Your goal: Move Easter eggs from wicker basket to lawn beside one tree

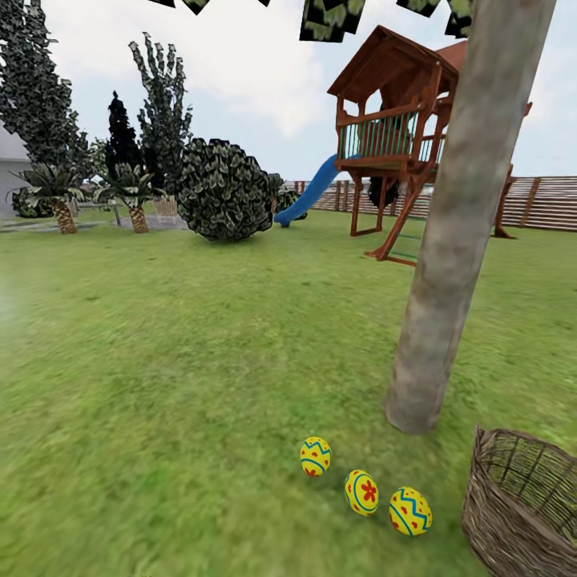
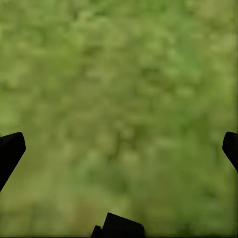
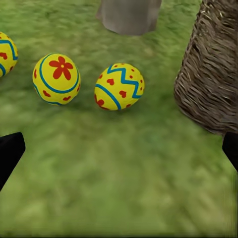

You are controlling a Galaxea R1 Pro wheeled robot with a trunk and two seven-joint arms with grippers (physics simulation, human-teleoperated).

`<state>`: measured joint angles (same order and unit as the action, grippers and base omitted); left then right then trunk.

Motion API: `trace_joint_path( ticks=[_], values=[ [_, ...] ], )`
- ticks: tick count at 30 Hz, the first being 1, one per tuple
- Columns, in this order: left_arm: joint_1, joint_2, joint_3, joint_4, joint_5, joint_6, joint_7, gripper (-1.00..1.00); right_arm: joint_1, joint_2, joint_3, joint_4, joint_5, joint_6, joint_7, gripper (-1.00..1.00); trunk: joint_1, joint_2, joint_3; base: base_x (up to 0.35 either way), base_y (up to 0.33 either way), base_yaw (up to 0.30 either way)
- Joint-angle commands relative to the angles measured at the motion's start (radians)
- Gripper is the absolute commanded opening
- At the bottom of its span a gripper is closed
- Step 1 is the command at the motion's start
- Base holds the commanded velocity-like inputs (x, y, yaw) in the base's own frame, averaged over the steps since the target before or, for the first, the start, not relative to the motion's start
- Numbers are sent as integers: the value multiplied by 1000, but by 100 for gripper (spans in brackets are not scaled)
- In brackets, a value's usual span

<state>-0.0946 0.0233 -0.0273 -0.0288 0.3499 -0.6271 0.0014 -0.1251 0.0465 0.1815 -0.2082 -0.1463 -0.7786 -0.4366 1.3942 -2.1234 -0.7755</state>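
Three Easter eggs lie in a short row on the lawn (image 1: pixel 160 361) near the foot of the thick pale tree (image 1: pixel 457 240), none of them in the wicker basket (image 1: pixel 521 505), which stands at the near right with its open mouth showing only weave inside. In the head view the left egg (image 1: pixel 316 456) sits farthest, the middle egg (image 1: pixel 361 492) with the red flower a little nearer, and the right egg (image 1: pixel 410 510) with blue zigzags nearest and just beside the basket without touching it. The eggs lie close to one another but apart. The right gripper (image 3: pixel 119 148) hangs low over bare grass with its two dark fingertips (image 3: pixel 10 153) spread wide and nothing between them; the zigzag egg (image 3: pixel 119 86) and the flower egg (image 3: pixel 56 78) lie on the grass just beyond it, toward the trunk (image 3: pixel 129 15), and the basket wall (image 3: pixel 210 69) rises close on one side. The left gripper (image 2: pixel 119 148) is likewise spread wide, empty, over blurred grass. Far across the garden stand a wooden playset (image 1: pixel 401 136) with a blue slide (image 1: pixel 308 192), a round bush (image 1: pixel 223 188), short palms (image 1: pixel 56 192) and a slatted fence (image 1: pixel 545 200).
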Motion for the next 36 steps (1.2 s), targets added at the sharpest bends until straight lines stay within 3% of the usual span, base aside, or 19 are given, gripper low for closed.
trace_joint_path(
  ticks=[1,13,19,23,30,36],
  values=[
    [0,0,-3,0,2,2,0,100,-1,0,9,1,-11,0,-3,100,-4,7,1,0,0,0],
    [0,4,-2,0,-1,8,1,100,-1,2,7,10,-11,5,-2,100,-50,91,19,0,0,0],
    [0,7,3,5,5,-5,2,100,-1,-7,11,170,-6,-29,3,100,-73,133,31,0,0,0],
    [14,7,4,7,8,-18,2,100,3,-10,12,214,-3,-78,37,100,-88,161,41,0,0,0],
    [72,3,4,7,9,-212,-3,100,86,-32,12,230,-1,-249,124,100,-115,210,59,0,0,0],
    [125,-14,4,7,8,-377,-5,100,133,-41,12,227,14,-269,132,100,-138,252,71,0,0,0]
  ],
)
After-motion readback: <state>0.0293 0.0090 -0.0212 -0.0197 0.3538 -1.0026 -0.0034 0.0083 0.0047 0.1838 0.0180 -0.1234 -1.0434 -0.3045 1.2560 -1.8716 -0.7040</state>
